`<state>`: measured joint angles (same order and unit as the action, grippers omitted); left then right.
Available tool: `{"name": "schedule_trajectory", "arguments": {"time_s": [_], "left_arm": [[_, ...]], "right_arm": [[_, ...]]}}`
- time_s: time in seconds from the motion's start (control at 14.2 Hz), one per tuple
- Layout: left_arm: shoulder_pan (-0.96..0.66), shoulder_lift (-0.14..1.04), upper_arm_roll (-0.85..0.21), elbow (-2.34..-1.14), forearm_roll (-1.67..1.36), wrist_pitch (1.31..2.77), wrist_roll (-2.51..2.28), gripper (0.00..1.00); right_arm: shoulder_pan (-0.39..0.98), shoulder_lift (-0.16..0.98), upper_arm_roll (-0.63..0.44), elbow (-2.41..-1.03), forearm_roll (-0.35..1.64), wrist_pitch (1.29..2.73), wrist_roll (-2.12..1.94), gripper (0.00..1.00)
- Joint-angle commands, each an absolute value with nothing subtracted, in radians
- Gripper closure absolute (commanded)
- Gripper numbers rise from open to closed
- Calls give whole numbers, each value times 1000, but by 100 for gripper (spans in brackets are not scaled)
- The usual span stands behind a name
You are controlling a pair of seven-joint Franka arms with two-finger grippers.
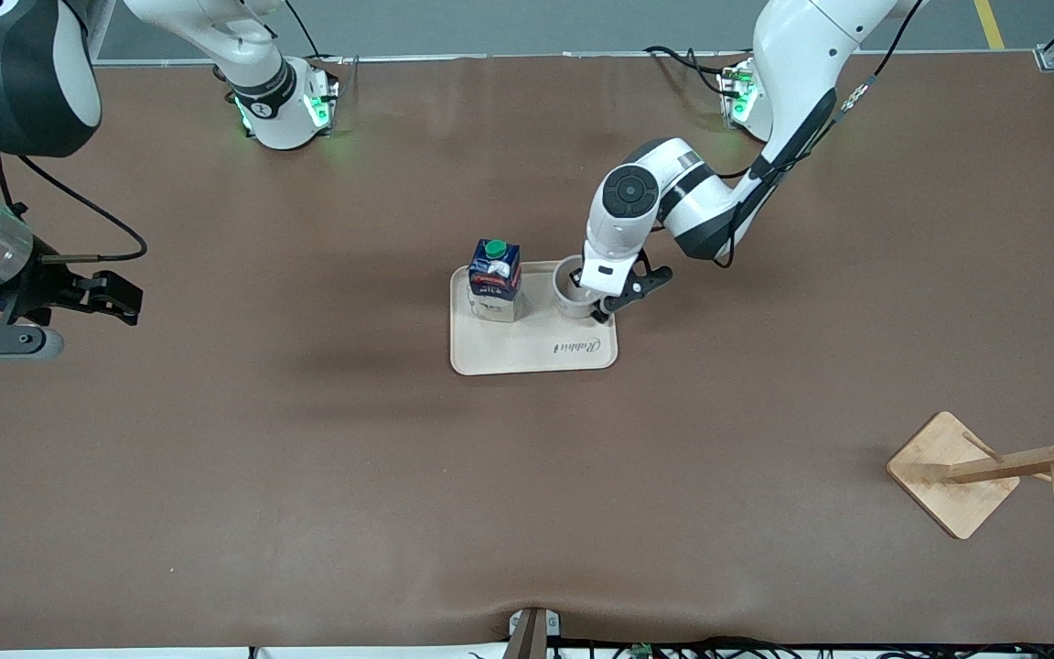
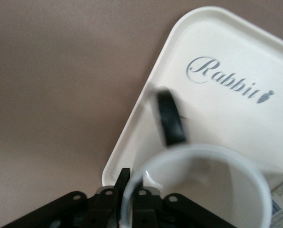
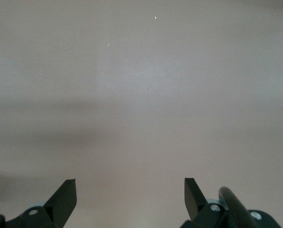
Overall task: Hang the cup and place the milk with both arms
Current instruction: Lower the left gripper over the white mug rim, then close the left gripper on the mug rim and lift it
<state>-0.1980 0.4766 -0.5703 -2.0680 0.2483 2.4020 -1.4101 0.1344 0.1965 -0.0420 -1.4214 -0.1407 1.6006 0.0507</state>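
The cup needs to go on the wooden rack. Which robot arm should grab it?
The left arm. Its gripper is already at the cup on the tray, fingers astride the rim, and the rack stands at its end of the table. The right gripper waits open over bare table.

Probably a robotics lab: two white arms bolted along one edge of a brown-matted table (cables trailing at both long edges).

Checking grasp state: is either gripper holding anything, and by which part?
Left gripper pinches the cup by its rim wall, on the tray; handle free. Right gripper is open, holding nothing.
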Motion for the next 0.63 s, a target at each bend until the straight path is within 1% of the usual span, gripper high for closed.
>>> {"name": "schedule_trajectory", "arguments": {"time_s": [0.0, 0.21, 0.35, 0.56], "left_arm": [[-189, 410, -572, -2063, 298, 2378, -1420, 100], [-180, 312, -571, -2046, 298, 2295, -1364, 100], [-137, 258, -572, -2019, 298, 2205, -1278, 100], [-63, 184, -572, -1974, 298, 2120, -1107, 100]], "right_arm": [[124, 187, -44, -1402, -161, 1595, 58, 0], [83, 184, -46, -1385, -144, 1601, 52, 0], [80, 186, -46, -1373, -138, 1603, 57, 0], [63, 192, -46, -1371, -123, 1637, 57, 0]]}}
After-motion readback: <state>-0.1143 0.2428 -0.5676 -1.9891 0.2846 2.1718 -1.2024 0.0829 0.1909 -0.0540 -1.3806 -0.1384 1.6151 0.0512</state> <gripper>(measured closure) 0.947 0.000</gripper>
